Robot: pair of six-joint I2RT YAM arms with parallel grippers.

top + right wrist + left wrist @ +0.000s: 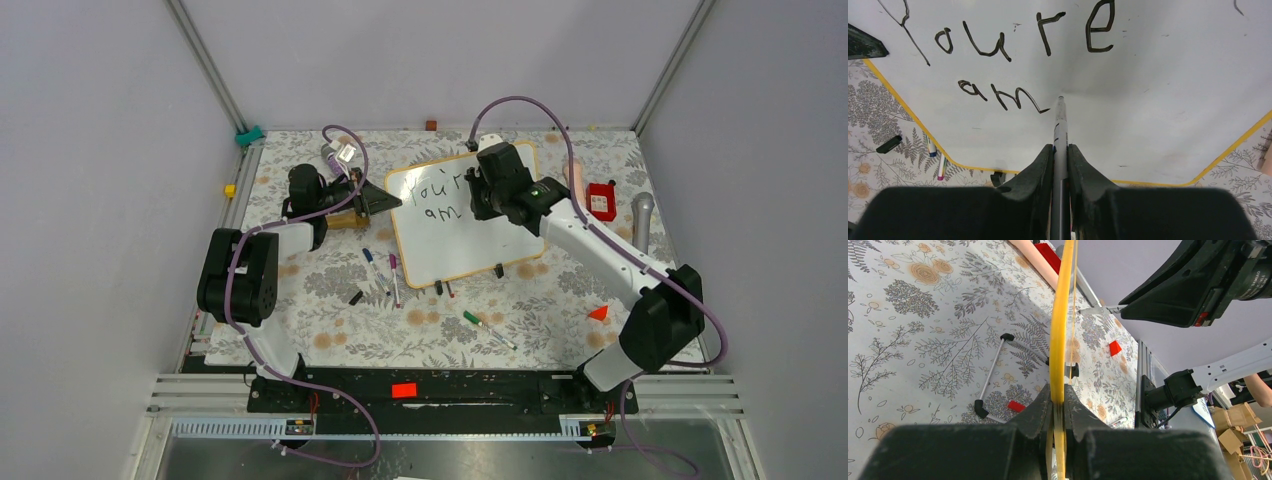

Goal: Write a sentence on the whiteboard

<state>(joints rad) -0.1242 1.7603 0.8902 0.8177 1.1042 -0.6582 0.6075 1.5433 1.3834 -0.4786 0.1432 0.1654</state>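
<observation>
Across the whiteboard [452,250], the right arm [590,240] reaches, pinching a marker [1060,125].

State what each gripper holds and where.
Left gripper clamps the glossy white, orange-framed whiteboard by its edge; right gripper pinches a slim grey marker by its barrel.

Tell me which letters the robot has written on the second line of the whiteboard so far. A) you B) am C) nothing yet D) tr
B: the sentence on the whiteboard reads "You're" on top and only "am" below it, with the tip of the marker just after the m.
</observation>
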